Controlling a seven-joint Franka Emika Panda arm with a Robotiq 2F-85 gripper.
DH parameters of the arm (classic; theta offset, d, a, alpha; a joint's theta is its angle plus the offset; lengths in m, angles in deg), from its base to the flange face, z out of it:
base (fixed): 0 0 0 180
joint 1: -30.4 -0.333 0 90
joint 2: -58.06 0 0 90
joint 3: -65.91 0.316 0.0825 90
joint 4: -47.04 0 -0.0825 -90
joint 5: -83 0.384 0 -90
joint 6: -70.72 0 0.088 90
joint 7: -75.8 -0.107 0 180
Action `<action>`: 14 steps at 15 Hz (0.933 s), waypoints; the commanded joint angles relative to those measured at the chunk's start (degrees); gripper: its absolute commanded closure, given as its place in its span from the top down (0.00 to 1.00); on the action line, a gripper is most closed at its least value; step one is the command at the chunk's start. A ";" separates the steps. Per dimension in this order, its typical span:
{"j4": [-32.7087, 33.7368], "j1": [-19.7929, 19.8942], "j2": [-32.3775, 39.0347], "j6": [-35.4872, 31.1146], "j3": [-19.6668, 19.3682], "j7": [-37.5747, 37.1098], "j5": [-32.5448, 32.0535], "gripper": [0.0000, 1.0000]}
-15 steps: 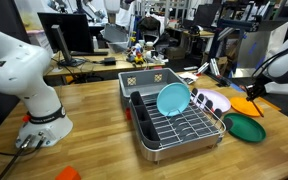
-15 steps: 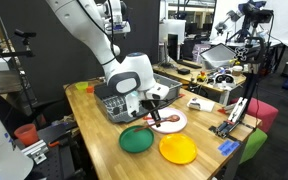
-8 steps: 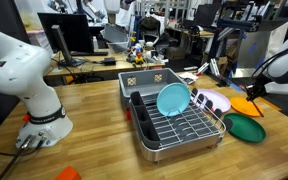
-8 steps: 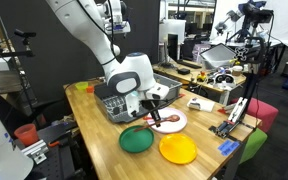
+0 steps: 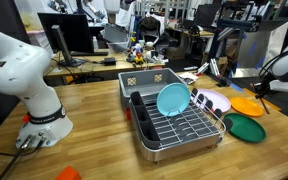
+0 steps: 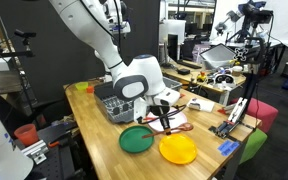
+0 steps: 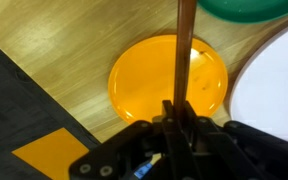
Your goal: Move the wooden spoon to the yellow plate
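My gripper (image 7: 178, 118) is shut on the wooden spoon (image 7: 184, 50), a slim brown stick that runs up from the jaws across the yellow plate (image 7: 144, 85) in the wrist view. The plate lies on the wooden table right below the gripper. In an exterior view the gripper (image 6: 163, 113) holds the spoon (image 6: 170, 124) above the table just behind the yellow plate (image 6: 178, 149). In an exterior view the yellow plate (image 5: 246, 104) shows at the far right, with the gripper (image 5: 259, 91) above it.
A dark green plate (image 6: 137, 139) lies beside the yellow one, and a white plate (image 6: 179, 121) behind it. A metal dish rack (image 5: 174, 125) holds a light blue plate (image 5: 171, 98). The table edge and an orange square (image 7: 49, 155) are near the yellow plate.
The gripper has moved with the spoon toward the yellow plate. The plates and the rack have not moved.
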 commanded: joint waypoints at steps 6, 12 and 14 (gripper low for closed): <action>8.11 0.18 5.87 5.18 -0.29 -4.05 1.85 0.03; 8.68 0.94 7.91 5.52 0.83 -5.33 3.74 0.03; 7.77 -0.12 7.71 4.25 -0.15 -4.95 3.28 0.11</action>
